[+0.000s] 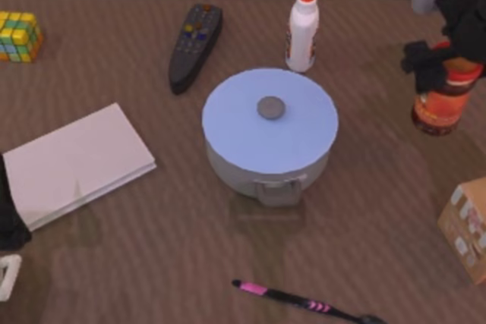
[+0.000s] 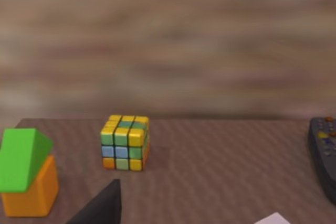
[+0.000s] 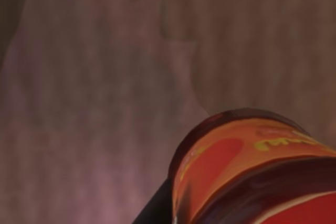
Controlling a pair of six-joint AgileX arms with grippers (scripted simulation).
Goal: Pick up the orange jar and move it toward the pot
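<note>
The orange jar (image 1: 445,100), long axis roughly upright, is clamped in the right claw (image 1: 437,62).

The brown desk (image 1: 152,248) carries the pot (image 1: 269,130) at its middle, a remote (image 1: 195,45) and glue bottle (image 1: 303,29) toward the far edge, a puzzle cube (image 1: 18,36) at the far left corner, a white book (image 1: 76,161) by the left edge, a cardboard box (image 1: 467,227) at the right edge, and a pen (image 1: 304,303) along the near edge.

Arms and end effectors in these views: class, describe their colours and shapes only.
The right arm's end effector is black and blocky, on a black wrist with a pale grey link behind it. The left arm at the top view's left edge shows a black body and a white piece; its wrist view shows one dark finger.
</note>
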